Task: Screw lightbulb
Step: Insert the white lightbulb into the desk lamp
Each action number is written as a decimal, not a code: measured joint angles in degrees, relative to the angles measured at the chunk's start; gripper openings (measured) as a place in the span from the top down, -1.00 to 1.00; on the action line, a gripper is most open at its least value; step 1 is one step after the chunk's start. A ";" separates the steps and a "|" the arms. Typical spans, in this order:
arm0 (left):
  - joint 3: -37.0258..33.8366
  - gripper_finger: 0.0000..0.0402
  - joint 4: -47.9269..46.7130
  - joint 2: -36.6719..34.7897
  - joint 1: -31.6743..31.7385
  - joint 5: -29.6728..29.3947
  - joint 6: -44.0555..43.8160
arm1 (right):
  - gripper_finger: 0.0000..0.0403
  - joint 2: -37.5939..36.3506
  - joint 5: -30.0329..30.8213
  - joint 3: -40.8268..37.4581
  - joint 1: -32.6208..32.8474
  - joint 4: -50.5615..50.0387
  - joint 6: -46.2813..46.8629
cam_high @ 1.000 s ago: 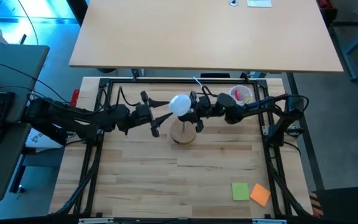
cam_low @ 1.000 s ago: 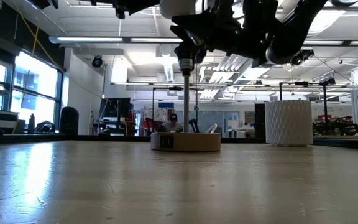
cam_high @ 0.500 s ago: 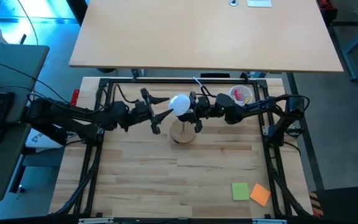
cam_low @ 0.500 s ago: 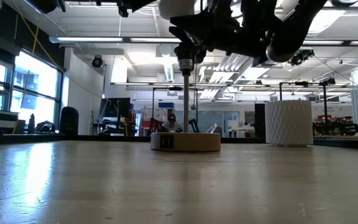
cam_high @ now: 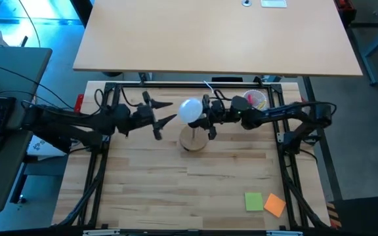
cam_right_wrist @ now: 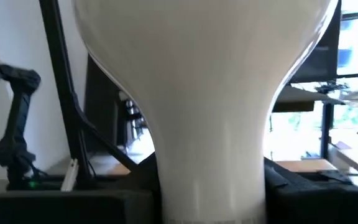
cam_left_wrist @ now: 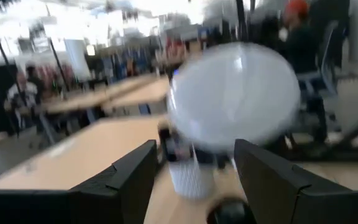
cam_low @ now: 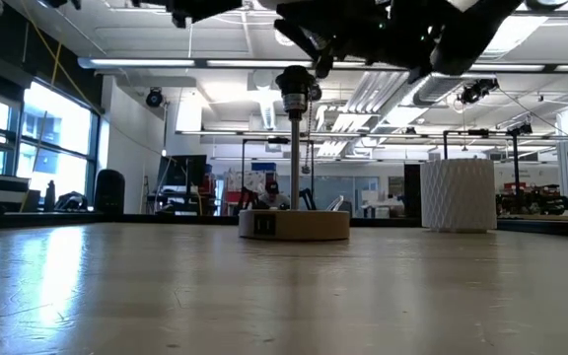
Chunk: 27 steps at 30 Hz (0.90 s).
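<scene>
— Backing off: did the left gripper (cam_high: 165, 117) leave the small white frosted lightbulb (cam_high: 190, 110)?
— Yes. Its fingers, spread wide and empty, had drawn away to the bulb's left side, clear of the glass. The handover looked finished.
— And the bulb?
— Pinched at its narrow neck by the right gripper (cam_high: 205, 120), held above the round wooden stand (cam_high: 193, 139) on the table (cam_high: 176, 190). It had lifted off the black socket (cam_low: 294, 79); threading not yet begun, by my reading.

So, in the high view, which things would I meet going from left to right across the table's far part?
Left hand, open → lightbulb → right hand, shut on the bulb's neck → white cup with pink items.
</scene>
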 joint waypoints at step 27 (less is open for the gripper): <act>0.00 -0.05 -7.35 5.90 -9.19 -15.50 -9.19 | 0.42 -19.09 21.20 -26.46 25.99 -48.02 28.79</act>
